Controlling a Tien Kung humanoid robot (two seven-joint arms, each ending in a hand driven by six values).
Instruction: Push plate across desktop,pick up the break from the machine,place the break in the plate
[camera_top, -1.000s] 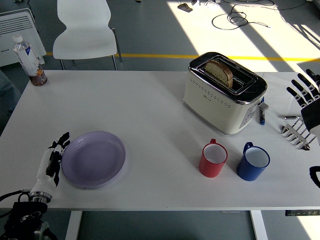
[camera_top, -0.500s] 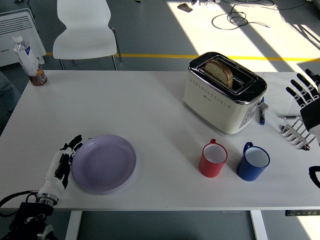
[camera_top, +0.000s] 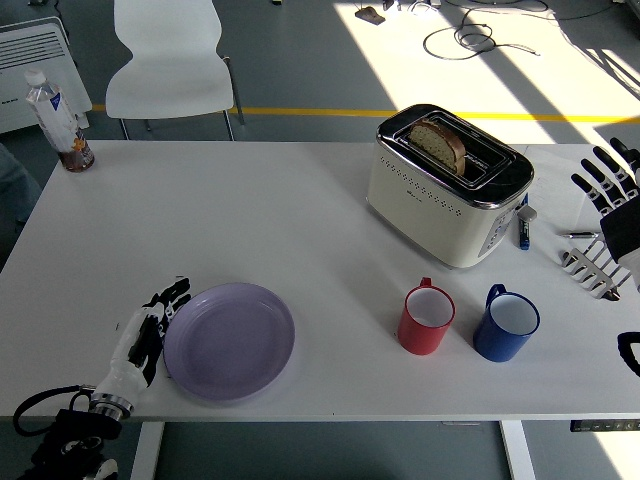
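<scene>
A lilac plate (camera_top: 229, 340) lies near the table's front edge, left of centre. My left hand (camera_top: 150, 330) lies flat with its fingers straight, touching the plate's left rim. A slice of bread (camera_top: 440, 143) stands in the slot of a cream toaster (camera_top: 450, 186) at the back right. My right hand (camera_top: 612, 190) hovers at the right edge, fingers spread and empty, well apart from the toaster.
A red mug (camera_top: 427, 320) and a blue mug (camera_top: 507, 324) stand in front of the toaster. A metal rack (camera_top: 592, 268) and a pen (camera_top: 524, 228) lie at the right. A bottle (camera_top: 52, 106) stands at the back left. A white chair (camera_top: 170, 62) is behind the table.
My left hand has pushed the plate to the right and slightly nearer, in two steps. The right hand has not moved.
</scene>
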